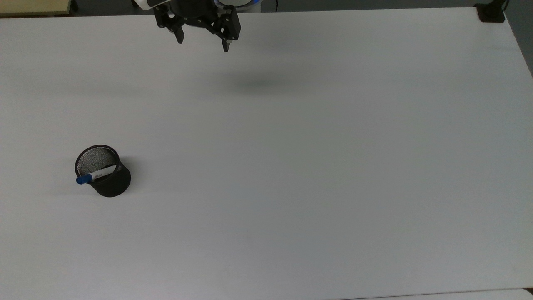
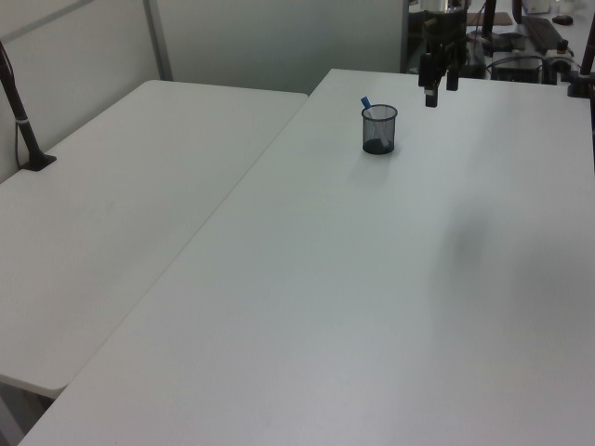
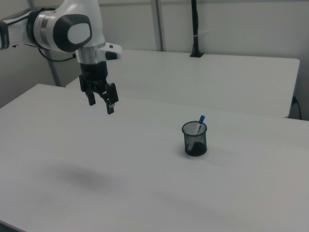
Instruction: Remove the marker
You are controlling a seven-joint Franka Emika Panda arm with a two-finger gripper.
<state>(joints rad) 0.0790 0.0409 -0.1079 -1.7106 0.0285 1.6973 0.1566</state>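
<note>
A black mesh cup (image 1: 106, 175) (image 2: 378, 128) (image 3: 194, 139) stands upright on the white table (image 1: 291, 166). Inside it leans the marker (image 1: 96, 174) (image 3: 199, 125), white-barrelled, its blue cap (image 1: 83, 179) (image 2: 365, 102) sticking out over the rim. My gripper (image 1: 202, 41) (image 2: 439, 86) (image 3: 100, 103) hangs open and empty high above the table, far from the cup, near the top view's upper edge. In the right view it is well to the left of the cup.
A second white table (image 2: 121, 204) adjoins along a seam. A black post on a clamp base (image 2: 23, 121) (image 3: 195, 29) stands on that second table. Another black clamp (image 1: 491, 12) sits at the top view's upper right corner.
</note>
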